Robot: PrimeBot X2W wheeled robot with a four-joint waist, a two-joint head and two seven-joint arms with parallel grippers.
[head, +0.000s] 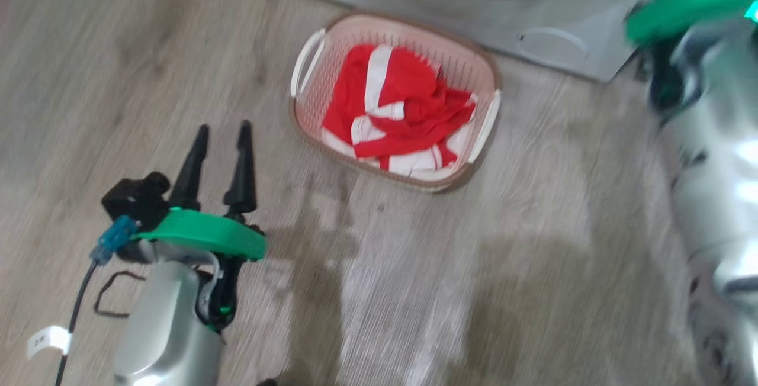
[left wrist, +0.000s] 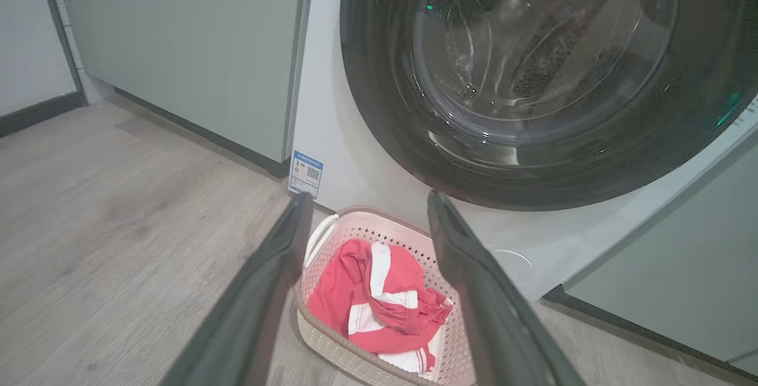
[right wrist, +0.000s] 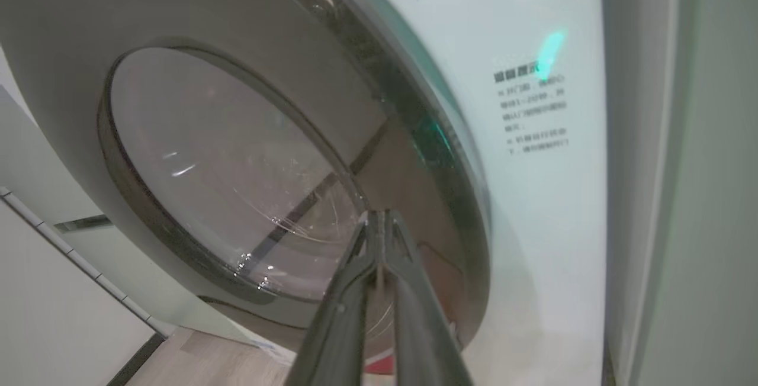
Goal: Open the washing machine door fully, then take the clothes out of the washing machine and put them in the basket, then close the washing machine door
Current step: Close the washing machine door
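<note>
- Left gripper (head: 223,129): fingers spread, holding nothing, above the wood-look floor (head: 414,291).
- Right gripper (right wrist: 379,219): fingers pressed together, tips at the washing machine door (right wrist: 237,167) rim; contact unclear.
- Basket (head: 331,54), at 2 o'clock from the left gripper in the head view, holds the clothes (head: 408,108).
- It stands just before the washing machine (head: 533,25).
- Pale green cabinets (left wrist: 195,48) flank the machine.

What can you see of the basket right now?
The basket is small, cream plastic, with perforated walls, a brown rim and white side handles. It stands upright on the wooden floor close in front of the washer, holding crumpled red and white clothes. The open left claw is apart from it.
</note>
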